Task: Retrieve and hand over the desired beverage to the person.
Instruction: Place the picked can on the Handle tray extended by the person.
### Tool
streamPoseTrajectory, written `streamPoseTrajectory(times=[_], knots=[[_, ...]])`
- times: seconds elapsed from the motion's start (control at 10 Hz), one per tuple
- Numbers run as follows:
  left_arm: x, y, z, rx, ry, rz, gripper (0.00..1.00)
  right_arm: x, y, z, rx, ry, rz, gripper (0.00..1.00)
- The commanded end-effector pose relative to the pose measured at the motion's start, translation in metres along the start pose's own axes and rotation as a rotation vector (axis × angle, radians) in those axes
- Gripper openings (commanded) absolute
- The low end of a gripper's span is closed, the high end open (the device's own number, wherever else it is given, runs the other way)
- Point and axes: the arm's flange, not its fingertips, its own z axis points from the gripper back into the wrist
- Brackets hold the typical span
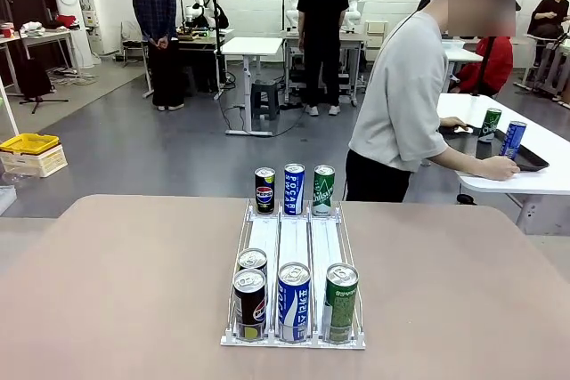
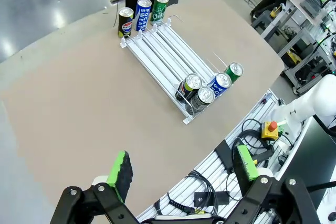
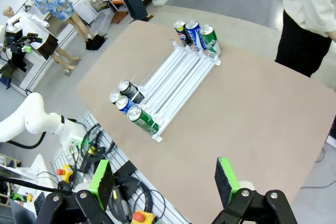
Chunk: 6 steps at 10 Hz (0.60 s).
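Note:
A white three-lane can rack (image 1: 294,242) lies in the middle of the table. At its far end stand a black Pepsi can (image 1: 264,190), a blue Pocari can (image 1: 294,189) and a green can (image 1: 323,190). At the near end are two black Pepsi cans (image 1: 249,304), a blue can (image 1: 294,302) and a green can (image 1: 340,303). The person (image 1: 405,104) in a grey sweatshirt stands beyond the far edge, turned to a side table. My left gripper (image 2: 184,166) hangs open high above the table, well away from the rack (image 2: 163,51). My right gripper (image 3: 164,177) is open too, high above the table.
On the side table at the right lies a black tray (image 1: 525,159) with a blue can (image 1: 512,140) beside the person's hand and a green can (image 1: 490,124). Two other people stand far back. Wide bare tabletop (image 1: 116,291) lies on both sides of the rack.

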Motion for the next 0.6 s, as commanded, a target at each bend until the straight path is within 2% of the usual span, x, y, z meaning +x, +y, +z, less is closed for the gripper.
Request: streamPoseTrajectory(times=[0.0,0.5], knots=[[0.0014,0.0026,-0.0007,-0.004,-0.006,-0.022,1.0,0.0016,-0.0008,-0.0018,0.027,-0.025,0.016,1.0],[0.0014,0.0026,-0.0007,-0.004,-0.006,-0.022,1.0,0.0016,-0.0008,-0.0018,0.027,-0.025,0.016,1.0]])
